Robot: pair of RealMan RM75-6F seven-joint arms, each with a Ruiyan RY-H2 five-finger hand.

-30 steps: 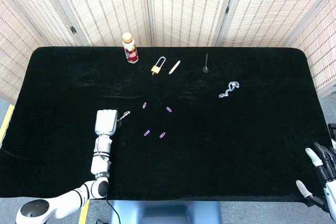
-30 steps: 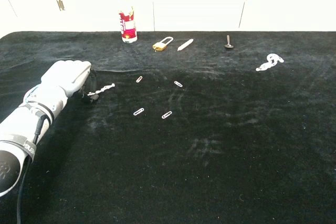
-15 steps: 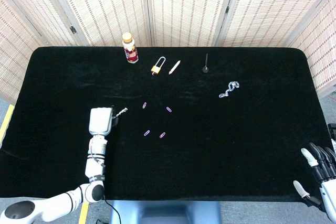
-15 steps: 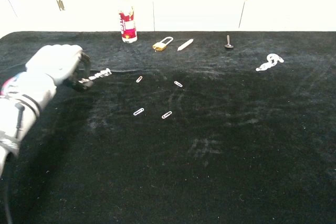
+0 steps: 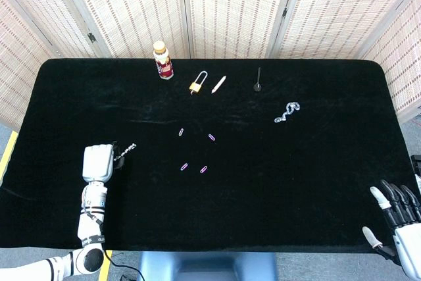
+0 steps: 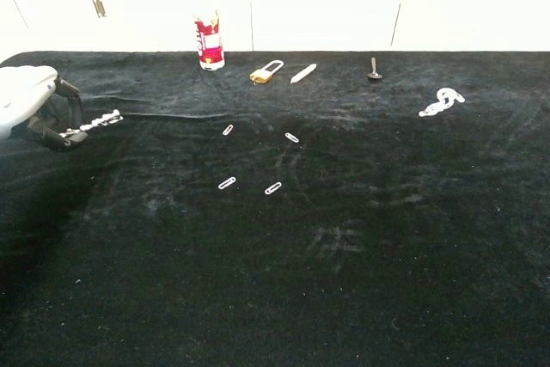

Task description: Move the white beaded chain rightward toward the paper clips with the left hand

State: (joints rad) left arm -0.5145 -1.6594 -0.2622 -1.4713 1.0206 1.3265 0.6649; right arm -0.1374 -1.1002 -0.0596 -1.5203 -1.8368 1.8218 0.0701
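A short white beaded chain sticks out to the right from my left hand, which pinches one end of it near the table's left front. The chest view shows the same hand at the far left edge with the chain held stiffly out of its curled fingers. Several paper clips lie on the black cloth to the right of the chain, well apart from it; the nearest in the chest view is a clip. My right hand hangs beyond the table's front right corner with its fingers spread and holds nothing.
Along the back stand a small bottle, a brass padlock, a white pen-like stick and a small black spoon. A silver link chain lies at the right. The black table is edged by screens behind.
My left hand has moved left with the beaded chain in it, away from the paper clips. The right hand has sunk slightly at the lower right.
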